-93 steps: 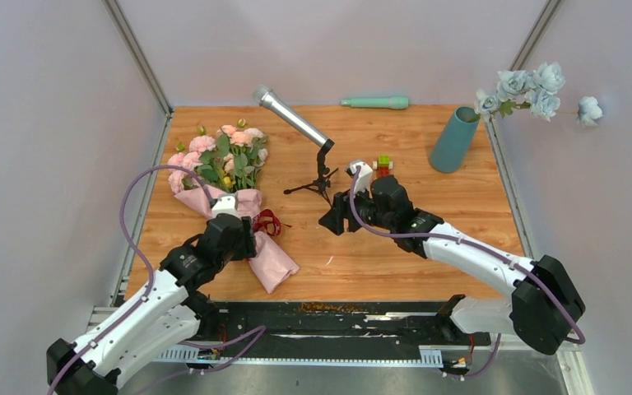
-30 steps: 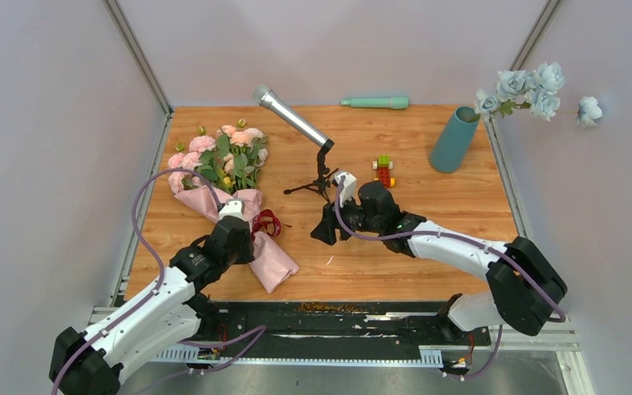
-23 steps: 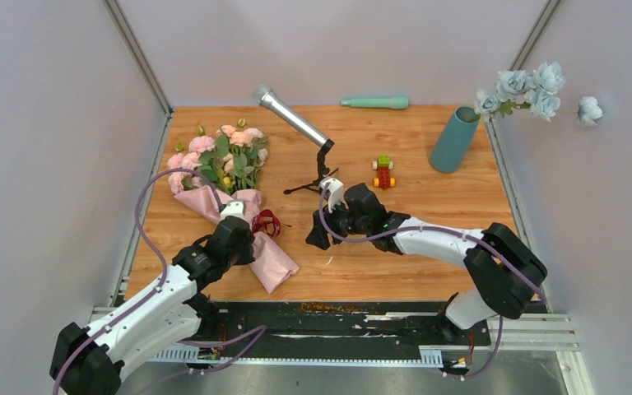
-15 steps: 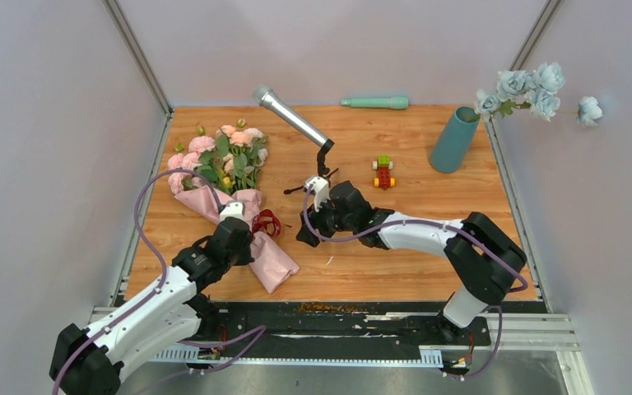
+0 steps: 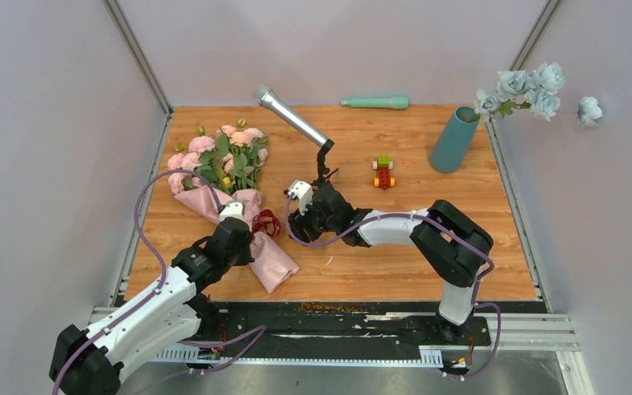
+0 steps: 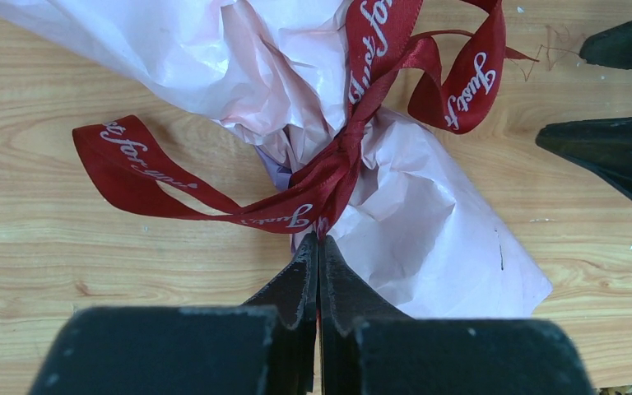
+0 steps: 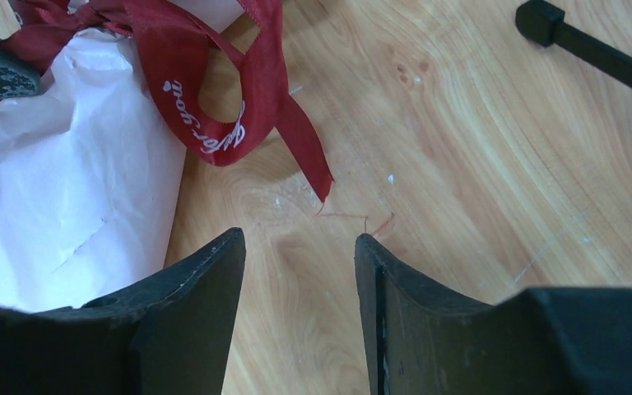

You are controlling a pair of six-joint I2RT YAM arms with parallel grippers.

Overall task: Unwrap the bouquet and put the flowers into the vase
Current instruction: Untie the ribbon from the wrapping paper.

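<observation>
Left claw [image 6: 318,247] pressed shut at the knot of the dark red ribbon [image 6: 327,183] on the wrapped bouquet [image 5: 224,169], lying on the left of the wooden surface [image 5: 378,267], right claw [image 7: 299,240] half open and empty beside a ribbon tail, teal vase [image 5: 453,140] standing at the far right.

Bright, even light falls from overhead, so the light-brown wooden tabletop [image 5: 395,263] shows only short, soft shadows, pooled just under the arms. A faint sheen sits on the silver metal microphone [image 5: 288,115] at 11 o'clock. The pale walls look washed out, and the straight frame rails lean outward toward the corners. Close up, the dark red satin ribbon with white script [image 6: 329,181] is crisp, while the left gripper's black fingers [image 6: 296,300] at 6 o'clock blur. The right gripper's black fingers [image 7: 189,304] are soft too.
</observation>
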